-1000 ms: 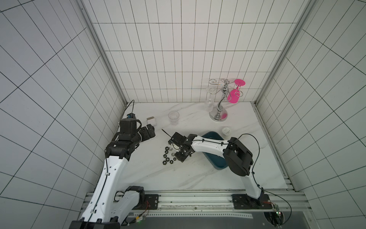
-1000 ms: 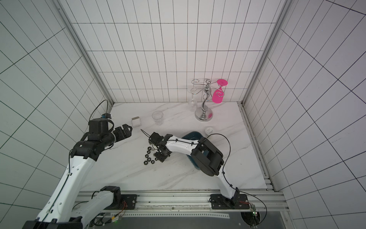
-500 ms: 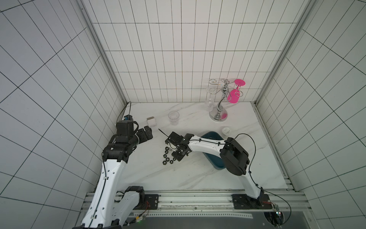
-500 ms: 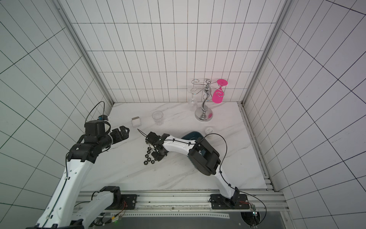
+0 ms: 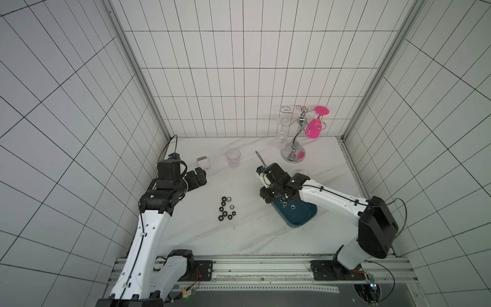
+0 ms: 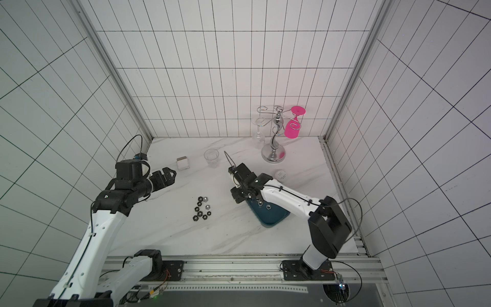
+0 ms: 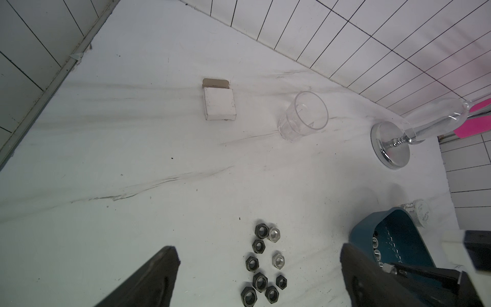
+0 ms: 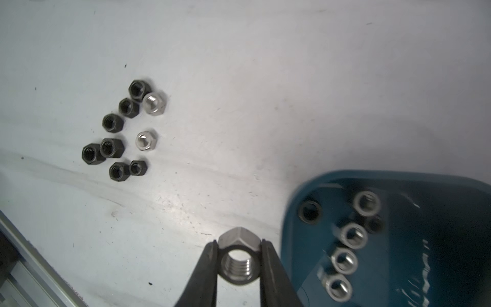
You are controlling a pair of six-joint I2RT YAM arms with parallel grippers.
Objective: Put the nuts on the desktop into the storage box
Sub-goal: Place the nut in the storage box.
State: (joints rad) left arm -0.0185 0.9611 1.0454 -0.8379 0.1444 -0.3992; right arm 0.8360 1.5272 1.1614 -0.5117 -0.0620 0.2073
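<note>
Only the right arm (image 5: 326,198) has travelled, from cluster to box. Left pincer (image 5: 199,176) hangs spread, idle; nine nuts (image 5: 227,210) sit mid-desk, bare desk (image 5: 252,239) around. Right pincer (image 8: 239,242) pinches a silver nut (image 8: 239,264) just short of the storage box (image 8: 345,176) rim: released early, it could strike the rim and roll away.

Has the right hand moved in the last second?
Yes. The right hand, holding a silver nut, has gone from the loose nuts toward the storage box.
</note>
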